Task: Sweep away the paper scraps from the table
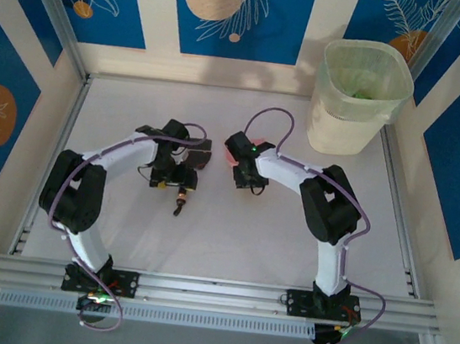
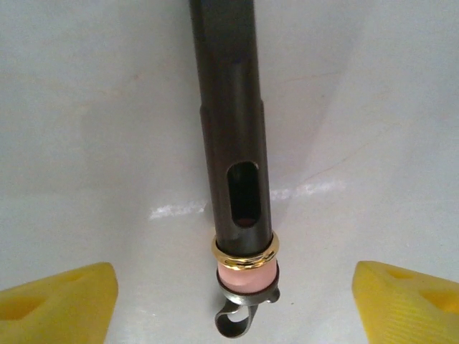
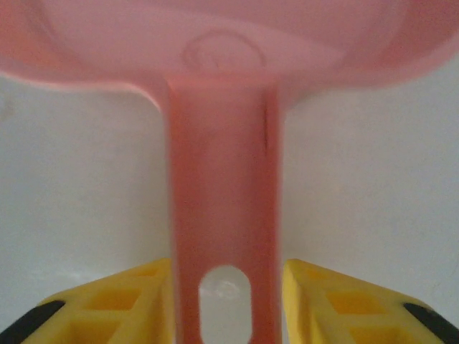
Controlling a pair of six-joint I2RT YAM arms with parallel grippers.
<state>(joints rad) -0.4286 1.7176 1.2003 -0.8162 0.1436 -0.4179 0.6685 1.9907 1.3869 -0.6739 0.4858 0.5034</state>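
Note:
A black brush handle [image 2: 233, 143] with a gold ring, a pink band and a metal hook lies on the white table [image 1: 229, 240]. My left gripper [image 2: 233, 278] stands open over it, with the yellow fingers [image 2: 64, 297] wide apart and clear of the handle. In the top view the left gripper [image 1: 170, 173] hangs over the brush [image 1: 180, 201] at mid-table. The pink dustpan's handle [image 3: 224, 201] runs between the fingers of my right gripper [image 3: 228, 266], which is open a little, with a thin gap on the right side. A greenish paper scrap [image 1: 361, 93] shows inside the bin.
A translucent cream bin [image 1: 358, 100] stands at the back right corner. Aluminium rails [image 1: 214, 293] edge the table at the near side. Patterned blue-and-cream walls close in the back and both sides. The right gripper [image 1: 244, 172] and the dustpan [image 1: 232, 159] sit beside the left one.

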